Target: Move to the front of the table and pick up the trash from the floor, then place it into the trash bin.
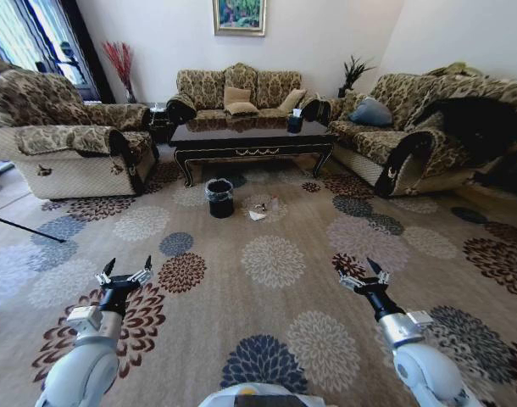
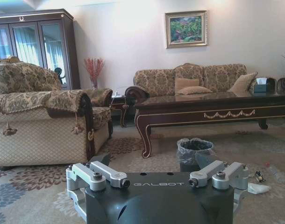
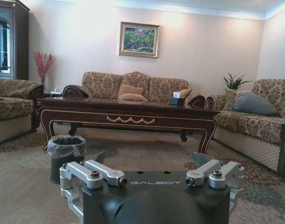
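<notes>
While both claws, left claw (image 1: 125,273) and right claw (image 1: 364,272), hang spread and empty, open carpet (image 1: 275,288) ahead, trash bin (image 1: 219,197) at table (image 1: 250,141) edge

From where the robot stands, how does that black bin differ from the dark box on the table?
The bin stands on the carpet before the table; the box sits on top. The bin is round with a clear bag ruffled over its rim; the box is squarish with white tissue sticking out. Both are dark.

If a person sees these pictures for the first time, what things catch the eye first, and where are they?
The long dark table stands in the middle, ringed by patterned sofas. On the flowered carpet before it stands the trash bin, with the trash lying at its right. Nearest the camera, the left hand and right hand hang open above the carpet.
</notes>
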You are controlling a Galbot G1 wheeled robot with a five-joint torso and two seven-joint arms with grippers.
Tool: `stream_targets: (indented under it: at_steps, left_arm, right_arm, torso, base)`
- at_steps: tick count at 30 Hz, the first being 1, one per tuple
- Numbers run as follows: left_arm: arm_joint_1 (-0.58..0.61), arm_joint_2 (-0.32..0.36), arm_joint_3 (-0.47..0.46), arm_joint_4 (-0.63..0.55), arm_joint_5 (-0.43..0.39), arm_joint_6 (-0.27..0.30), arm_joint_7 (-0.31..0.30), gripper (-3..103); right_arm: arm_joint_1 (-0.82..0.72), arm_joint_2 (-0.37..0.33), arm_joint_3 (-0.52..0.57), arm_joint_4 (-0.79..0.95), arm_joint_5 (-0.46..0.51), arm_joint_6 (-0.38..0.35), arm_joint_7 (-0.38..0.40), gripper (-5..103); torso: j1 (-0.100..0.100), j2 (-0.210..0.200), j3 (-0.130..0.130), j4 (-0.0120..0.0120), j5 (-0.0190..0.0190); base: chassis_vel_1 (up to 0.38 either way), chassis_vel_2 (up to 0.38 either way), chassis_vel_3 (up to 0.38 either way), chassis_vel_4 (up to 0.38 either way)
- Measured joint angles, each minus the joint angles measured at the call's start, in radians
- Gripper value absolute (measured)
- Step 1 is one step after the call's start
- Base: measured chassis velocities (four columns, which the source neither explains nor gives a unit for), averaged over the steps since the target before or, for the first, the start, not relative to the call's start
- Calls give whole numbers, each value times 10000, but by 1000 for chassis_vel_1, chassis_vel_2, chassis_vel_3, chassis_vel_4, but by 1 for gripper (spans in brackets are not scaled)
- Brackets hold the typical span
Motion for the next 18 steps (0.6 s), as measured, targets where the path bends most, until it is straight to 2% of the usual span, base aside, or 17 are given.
stream_targets:
  at_steps: [18]
  left_arm:
    - [13,12,35,-16,107,-125,-16,100]
  right_arm:
    - [-34,-2,64,81,-35,38,-17,100]
  torso:
    - [-198,-698,-498,0,0]
  base:
    - [0,0,0,0]
